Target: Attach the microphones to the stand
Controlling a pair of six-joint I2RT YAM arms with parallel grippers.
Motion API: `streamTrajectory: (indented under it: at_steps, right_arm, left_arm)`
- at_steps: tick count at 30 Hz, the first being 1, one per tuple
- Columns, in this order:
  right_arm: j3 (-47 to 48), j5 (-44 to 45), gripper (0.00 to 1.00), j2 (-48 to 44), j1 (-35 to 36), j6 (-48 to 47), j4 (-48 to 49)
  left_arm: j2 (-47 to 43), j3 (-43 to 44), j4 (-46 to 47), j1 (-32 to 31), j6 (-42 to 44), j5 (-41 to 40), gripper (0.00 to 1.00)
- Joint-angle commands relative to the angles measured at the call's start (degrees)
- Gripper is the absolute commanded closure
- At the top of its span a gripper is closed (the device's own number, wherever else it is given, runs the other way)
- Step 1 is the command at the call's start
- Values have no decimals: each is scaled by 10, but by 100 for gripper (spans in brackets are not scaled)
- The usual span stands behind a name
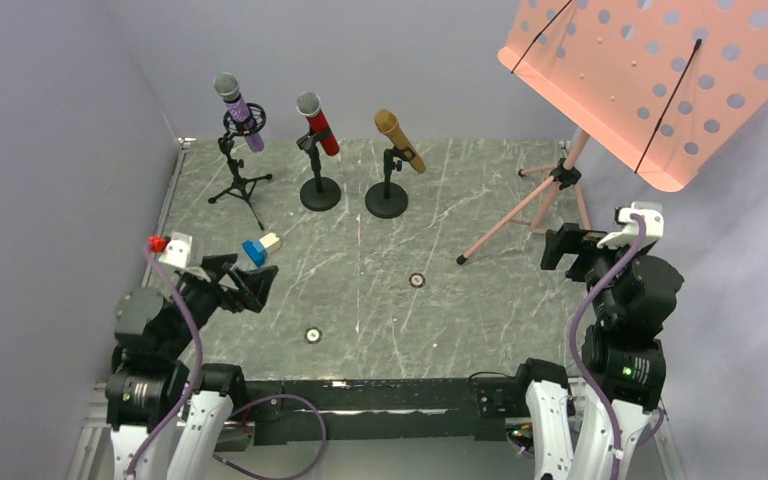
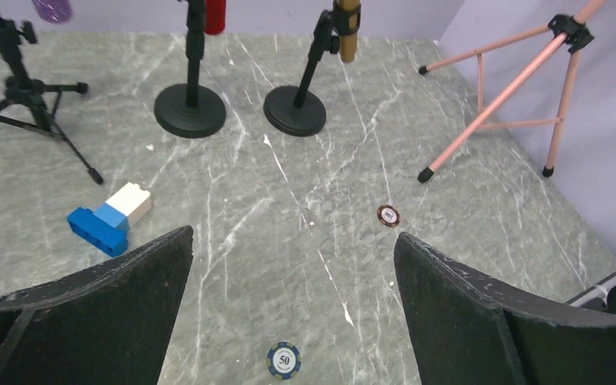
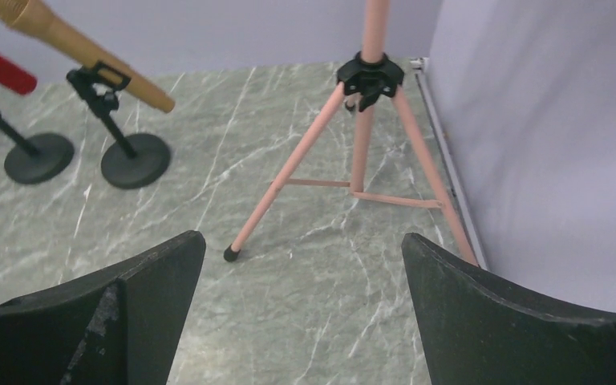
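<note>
As the purple microphone (image 1: 240,110), red microphone (image 1: 318,124) and gold microphone (image 1: 401,142) sit on stands (image 1: 320,190) upper left, my left gripper (image 2: 293,237) and right gripper (image 3: 303,238) gape wide, empty.

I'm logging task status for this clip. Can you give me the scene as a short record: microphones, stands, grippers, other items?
purple microphone: held in the tripod stand, head up, tilted
red microphone: held in the middle round-base stand, tilted
gold microphone: held in the right round-base stand, tilted
left gripper: fingers open, empty
right gripper: fingers open, empty
other items: pink music stand; blue and white blocks; poker chips
task state: all three appear mounted
</note>
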Motion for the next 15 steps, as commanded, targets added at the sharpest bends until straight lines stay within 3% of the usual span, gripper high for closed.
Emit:
streamTrajectory:
  at_steps: [1, 15]
  right_arm:
    - [9, 98, 0, -27, -11, 72, 16]
    - [-64, 68, 0, -75, -13, 29, 41]
  left_arm:
    - [-33, 62, -90, 3, 2, -63, 1]
    - [-58, 68, -127, 3, 14, -111, 1]
